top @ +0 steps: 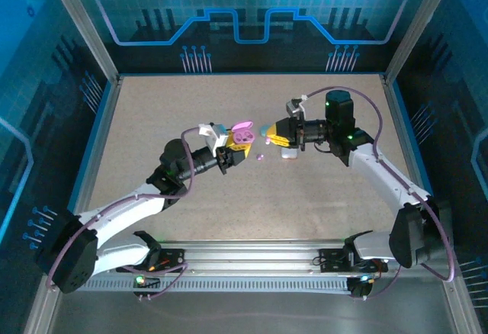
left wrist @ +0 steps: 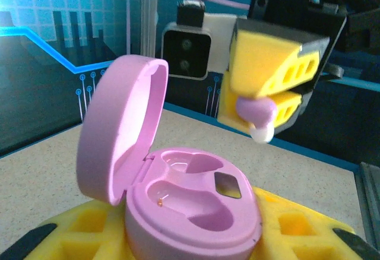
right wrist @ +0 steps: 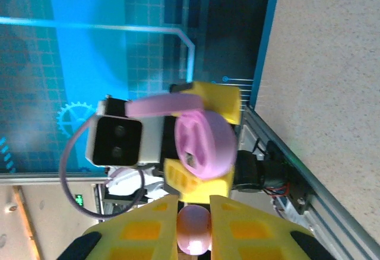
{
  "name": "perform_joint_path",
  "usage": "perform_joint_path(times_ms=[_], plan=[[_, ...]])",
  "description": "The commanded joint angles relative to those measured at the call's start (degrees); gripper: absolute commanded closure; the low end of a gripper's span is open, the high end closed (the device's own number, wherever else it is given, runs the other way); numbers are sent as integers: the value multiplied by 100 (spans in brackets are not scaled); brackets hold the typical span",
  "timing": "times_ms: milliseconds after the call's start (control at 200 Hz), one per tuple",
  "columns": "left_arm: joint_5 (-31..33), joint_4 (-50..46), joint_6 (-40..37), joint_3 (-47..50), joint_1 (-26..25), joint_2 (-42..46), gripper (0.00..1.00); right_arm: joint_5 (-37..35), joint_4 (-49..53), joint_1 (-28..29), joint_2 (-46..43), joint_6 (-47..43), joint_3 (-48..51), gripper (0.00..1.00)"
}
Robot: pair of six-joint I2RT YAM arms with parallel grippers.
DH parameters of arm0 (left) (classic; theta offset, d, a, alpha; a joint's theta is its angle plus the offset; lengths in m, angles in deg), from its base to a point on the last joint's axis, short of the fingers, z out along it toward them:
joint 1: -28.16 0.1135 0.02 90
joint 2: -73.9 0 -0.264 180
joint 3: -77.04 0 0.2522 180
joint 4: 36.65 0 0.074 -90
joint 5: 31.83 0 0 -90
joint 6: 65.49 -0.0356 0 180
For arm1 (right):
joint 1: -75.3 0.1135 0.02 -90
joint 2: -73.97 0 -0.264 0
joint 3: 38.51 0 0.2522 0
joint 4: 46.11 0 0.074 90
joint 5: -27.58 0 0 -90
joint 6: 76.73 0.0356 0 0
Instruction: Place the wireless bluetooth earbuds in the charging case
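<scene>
Pink plastic forms the charging case [left wrist: 193, 209], which sits clamped at its base between the yellow-padded left fingers [left wrist: 83, 233] and is held above the desk [top: 168, 113] near its centre. The hinged lid [left wrist: 116, 138] stands open and roughly upright on the left side of the case in the left wrist view. Two moulded wells in the case body face upward, showing bare pink plastic. The right fingers [right wrist: 139, 230] are closed on a purple earbud [right wrist: 194, 229], which is pinched between the two yellow pads with its rounded body protruding forward. In the left wrist view this earbud [left wrist: 255, 110] projects from the right fingers [left wrist: 267, 64] with a white tip [left wrist: 262, 133] pointing down. It lies above and to the right of the open case, and apart from it. In the top external view the left fingers [top: 232, 153] and the right fingers [top: 280, 140] face each other, close together but not touching, with the case [top: 242, 133] between them on the left side. A second small purple piece [top: 261, 156] rests on the desk just below the gap between the two sets of fingers. Whether it is an earbud cannot be confirmed at this size.
</scene>
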Motion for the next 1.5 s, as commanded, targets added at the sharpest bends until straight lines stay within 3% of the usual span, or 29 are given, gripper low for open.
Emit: perform_joint_path(times_ms=[0,335,931,1076,1226,1496], plan=[[225,469,-187,49,-121,-114,68,72,-608,104,-119,558,-143,82],[613,730,-339,-62,-391,-376,68,-115,-957,259,-77,938,-172,82],[965,1002,-455,-194,-619,-579,68,-461,-678,488,-53,1051,-230,82],[925,1046,-437,-224,-633,-600,68,-605,-117,555,-99,535,-414,82],[913,1070,-405,-268,-659,-643,68,-1075,1223,727,-182,-588,-833,82],[878,1170,-332,-321,-716,-722,68,-1595,1910,922,-224,-1194,-1056,82]])
